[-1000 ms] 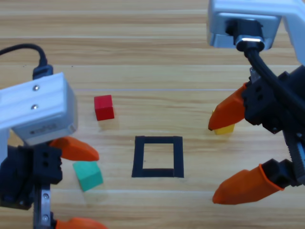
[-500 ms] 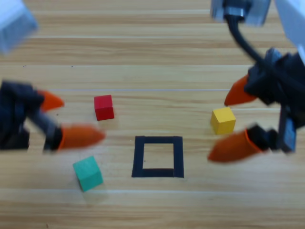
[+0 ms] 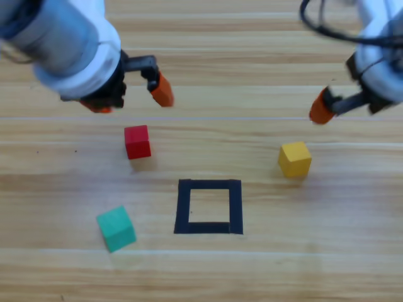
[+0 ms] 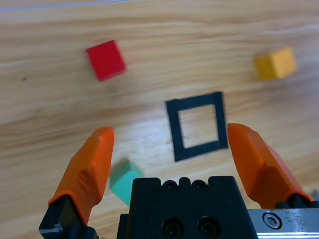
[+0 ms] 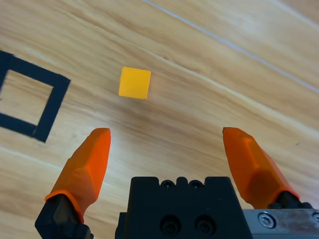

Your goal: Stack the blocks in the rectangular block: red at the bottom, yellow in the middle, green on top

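Left gripper (image 3: 129, 94): raised beyond the red cube (image 3: 137, 141), fingers spread, empty.
Right gripper (image 5: 167, 152): raised beyond the yellow cube (image 3: 295, 158), fingers spread, empty.
Tape frame (image 3: 209, 206): bare inside.

Your left gripper (image 3: 129, 97) now sits raised at upper left, your right gripper (image 3: 321, 113) at upper right; both are clear of the blocks.

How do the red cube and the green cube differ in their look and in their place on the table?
The red cube is red and lies up-left of the tape frame, near the left gripper; the green cube is teal and lies lower, level with the frame's bottom edge. The red cube sits nearly square to the frame, while the green cube is turned at more of an angle. Both look alike in size, rest on bare wood outside the frame, and are not held.
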`<state>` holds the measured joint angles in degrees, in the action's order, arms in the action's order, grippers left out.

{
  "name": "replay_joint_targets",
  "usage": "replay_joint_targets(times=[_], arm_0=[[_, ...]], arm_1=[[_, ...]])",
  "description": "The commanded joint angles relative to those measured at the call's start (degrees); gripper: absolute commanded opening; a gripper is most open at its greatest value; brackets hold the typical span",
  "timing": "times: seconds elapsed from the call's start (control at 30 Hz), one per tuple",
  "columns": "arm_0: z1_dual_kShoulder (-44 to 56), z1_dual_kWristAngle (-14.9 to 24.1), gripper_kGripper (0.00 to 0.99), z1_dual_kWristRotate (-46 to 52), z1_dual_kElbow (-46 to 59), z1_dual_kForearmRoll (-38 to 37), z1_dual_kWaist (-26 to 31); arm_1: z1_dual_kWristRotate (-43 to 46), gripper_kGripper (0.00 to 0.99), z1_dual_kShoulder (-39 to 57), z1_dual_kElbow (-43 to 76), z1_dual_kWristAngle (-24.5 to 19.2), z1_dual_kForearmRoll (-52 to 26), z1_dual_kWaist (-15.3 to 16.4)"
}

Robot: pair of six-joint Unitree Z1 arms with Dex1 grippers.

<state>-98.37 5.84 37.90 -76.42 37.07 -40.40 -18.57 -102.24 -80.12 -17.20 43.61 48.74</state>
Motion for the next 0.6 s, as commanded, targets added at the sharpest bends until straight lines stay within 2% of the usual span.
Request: replay_joint_targets(times=[0.03,0.17,0.27,0.43,0.6], arm_0=[[-17.56,1.36,0.960,3.58,-14.98,12.41,8.06],[-28.28,3.56,0.960,5.86,-29.13,23.93,8.23],[-34.43,3.39,0.960,6.83,-37.66,30.87,8.23],[-35.75,0.31,0.962,7.89,-37.92,31.49,8.23],[-37.60,-0.22,0.962,8.94,-37.22,31.40,8.23]], arm_1=[[-1.99,0.989,-12.29,-3.99,-0.82,-1.24,-1.36],[-2.35,0.989,-17.47,-7.42,-0.20,-1.33,-1.28],[-3.40,0.988,-20.46,-9.44,1.82,-1.33,-1.89],[-4.90,0.988,-23.45,-11.11,2.26,-1.33,-2.95],[-6.21,0.988,-25.03,-11.28,2.26,-1.42,-3.39]])
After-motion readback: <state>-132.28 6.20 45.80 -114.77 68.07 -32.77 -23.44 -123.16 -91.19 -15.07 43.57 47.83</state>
